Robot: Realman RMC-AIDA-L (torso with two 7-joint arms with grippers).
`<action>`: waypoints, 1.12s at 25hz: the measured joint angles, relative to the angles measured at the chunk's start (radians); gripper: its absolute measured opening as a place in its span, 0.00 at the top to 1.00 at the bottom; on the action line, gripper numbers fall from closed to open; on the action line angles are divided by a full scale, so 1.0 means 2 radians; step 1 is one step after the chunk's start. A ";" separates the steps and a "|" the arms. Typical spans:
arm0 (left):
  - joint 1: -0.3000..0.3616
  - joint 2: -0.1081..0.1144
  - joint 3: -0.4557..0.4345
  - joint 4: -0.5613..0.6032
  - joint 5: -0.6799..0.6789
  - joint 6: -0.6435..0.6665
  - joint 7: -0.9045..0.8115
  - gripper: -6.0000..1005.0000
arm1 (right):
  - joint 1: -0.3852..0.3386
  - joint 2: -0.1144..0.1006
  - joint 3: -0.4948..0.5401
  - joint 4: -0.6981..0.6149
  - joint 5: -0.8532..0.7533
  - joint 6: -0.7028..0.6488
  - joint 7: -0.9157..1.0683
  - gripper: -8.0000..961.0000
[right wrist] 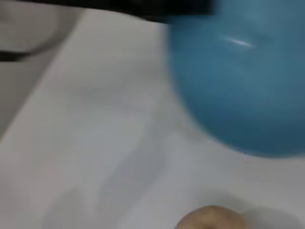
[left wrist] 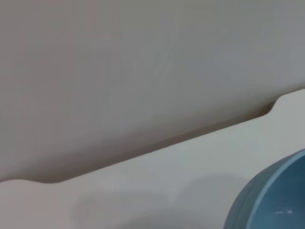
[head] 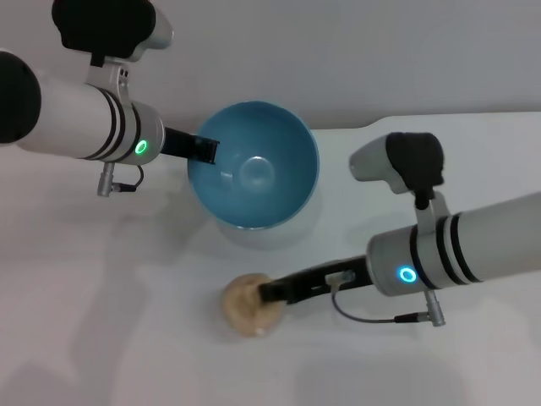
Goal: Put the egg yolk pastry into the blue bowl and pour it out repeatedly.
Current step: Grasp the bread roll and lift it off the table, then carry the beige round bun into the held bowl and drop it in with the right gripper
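Tan egg yolk pastry [head: 248, 306] — touching right end effector [head: 269, 293].

Even, soft overhead light leaves faint arm shadows on the white table [head: 101, 338], small glints inside the blue bowl [head: 254, 173], and the right wrist view heavily blurred, the bowl's outline smeared.

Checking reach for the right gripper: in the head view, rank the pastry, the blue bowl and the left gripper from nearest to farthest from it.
1. Pastry: at the right gripper, well in from the visible table edge.
2. Blue bowl: behind, center, tilted.
3. Left gripper: on the bowl's left rim.
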 joint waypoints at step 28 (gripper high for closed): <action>-0.025 -0.002 0.055 0.017 0.000 -0.109 -0.003 0.98 | -0.119 0.001 0.126 0.270 -0.153 0.093 0.066 0.98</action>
